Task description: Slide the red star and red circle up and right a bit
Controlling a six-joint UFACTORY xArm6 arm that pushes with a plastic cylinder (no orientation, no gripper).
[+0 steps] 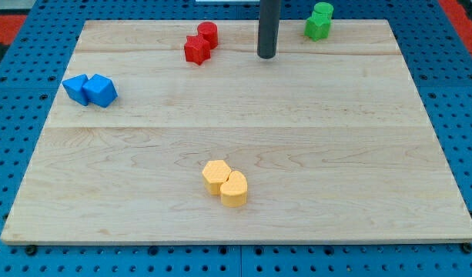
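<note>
Camera view shows the pale wooden table (243, 115) lying on a blue pegboard base (12, 254), with four pairs of small coloured blocks spread across it. From largest to smallest: the arm's straight dark rod comes down from the top edge, and its tip (266, 56) rests on the table at about 12 o'clock. There are no jaws on this arm, so nothing can be apart, together or clamped; the tip only pushes.

The two yellow rounded blocks (225, 183) sit touching at 6 o'clock. The two blue angular blocks (90, 89) sit touching at 9 o'clock. The two green blocks (319, 21) sit at 1 o'clock, near the top edge.

The task's pieces, the red star block (196, 49) and the red circle block (208, 33), touch each other at about 11 o'clock, the circle just above and right of the star. The tip stands to their 3 o'clock, near but clear of them.

Judged from this, the push has not started; the approach is in hand. The next move likely calls for rounding the pair to its 7 o'clock side, then pushing toward 1 o'clock.
</note>
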